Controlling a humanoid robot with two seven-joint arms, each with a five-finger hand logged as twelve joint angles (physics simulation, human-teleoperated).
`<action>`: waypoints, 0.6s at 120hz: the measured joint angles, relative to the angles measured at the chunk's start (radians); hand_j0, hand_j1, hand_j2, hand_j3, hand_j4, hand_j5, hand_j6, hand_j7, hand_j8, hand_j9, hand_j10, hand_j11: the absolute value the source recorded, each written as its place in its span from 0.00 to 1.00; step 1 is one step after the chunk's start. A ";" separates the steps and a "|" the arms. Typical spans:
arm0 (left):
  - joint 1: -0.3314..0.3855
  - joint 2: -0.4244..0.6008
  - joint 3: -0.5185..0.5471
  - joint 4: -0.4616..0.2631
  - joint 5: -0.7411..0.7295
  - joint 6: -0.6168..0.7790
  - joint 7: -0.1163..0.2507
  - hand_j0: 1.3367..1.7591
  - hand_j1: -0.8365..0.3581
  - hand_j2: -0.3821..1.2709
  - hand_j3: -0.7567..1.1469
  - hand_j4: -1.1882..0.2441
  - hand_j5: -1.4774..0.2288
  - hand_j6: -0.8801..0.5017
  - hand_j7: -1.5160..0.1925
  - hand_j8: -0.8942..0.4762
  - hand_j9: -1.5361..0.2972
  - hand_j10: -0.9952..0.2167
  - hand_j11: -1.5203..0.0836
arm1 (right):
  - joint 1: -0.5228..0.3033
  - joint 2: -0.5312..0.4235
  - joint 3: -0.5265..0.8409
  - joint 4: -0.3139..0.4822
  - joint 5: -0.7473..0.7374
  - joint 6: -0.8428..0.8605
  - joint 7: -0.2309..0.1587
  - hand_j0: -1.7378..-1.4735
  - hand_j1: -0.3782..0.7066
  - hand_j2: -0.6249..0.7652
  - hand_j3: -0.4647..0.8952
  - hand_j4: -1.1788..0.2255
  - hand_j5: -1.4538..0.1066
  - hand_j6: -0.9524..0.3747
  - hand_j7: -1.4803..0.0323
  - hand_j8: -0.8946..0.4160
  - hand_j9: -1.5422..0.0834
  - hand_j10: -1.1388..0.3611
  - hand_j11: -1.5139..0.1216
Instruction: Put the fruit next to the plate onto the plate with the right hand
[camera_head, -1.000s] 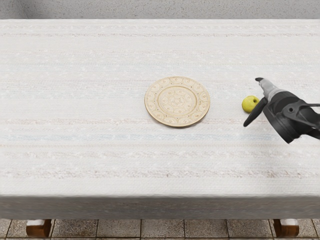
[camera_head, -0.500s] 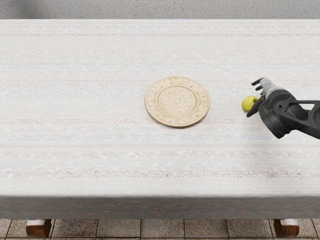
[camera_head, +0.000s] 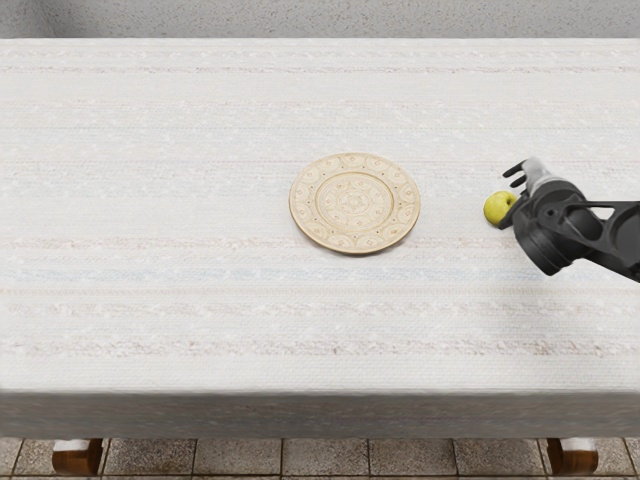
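The fruit (camera_head: 498, 207) sits on the table (camera_head: 200, 300), right of the plate (camera_head: 354, 202) and apart from it. The right hand (camera_head: 533, 205) is against the fruit's right side; whether it grips cannot be told.

Right arm (camera_head: 605, 235) in from the right edge, right hand (camera_head: 528, 196) angled leftward

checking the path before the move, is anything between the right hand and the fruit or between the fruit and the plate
Nothing visible is in the way. The right hand is right at the yellow-green fruit, on its right side. Between the fruit and the patterned plate to its left there is only bare tablecloth.
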 joint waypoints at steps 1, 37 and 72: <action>0.000 0.000 0.000 0.000 0.000 0.000 0.000 0.76 0.75 0.26 0.40 0.66 0.68 0.46 0.70 0.48 0.67 0.62 0.75 | 0.000 0.001 0.000 -0.001 0.000 0.000 0.000 0.30 0.42 0.40 0.34 0.58 0.63 0.44 0.67 0.41 0.66 0.52 0.64; 0.000 0.000 0.000 0.000 0.000 0.000 0.000 0.76 0.75 0.26 0.40 0.66 0.68 0.46 0.70 0.48 0.67 0.62 0.75 | -0.007 0.043 -0.001 -0.043 0.000 0.000 0.000 0.30 0.46 0.39 0.34 0.56 0.60 0.42 0.64 0.38 0.63 0.49 0.61; 0.000 0.000 0.000 0.000 0.000 0.000 0.000 0.76 0.75 0.26 0.40 0.66 0.68 0.46 0.70 0.48 0.67 0.62 0.75 | -0.013 0.047 0.001 -0.052 -0.002 0.001 -0.001 0.32 0.59 0.58 0.34 0.38 0.39 0.37 0.42 0.38 0.42 0.36 0.40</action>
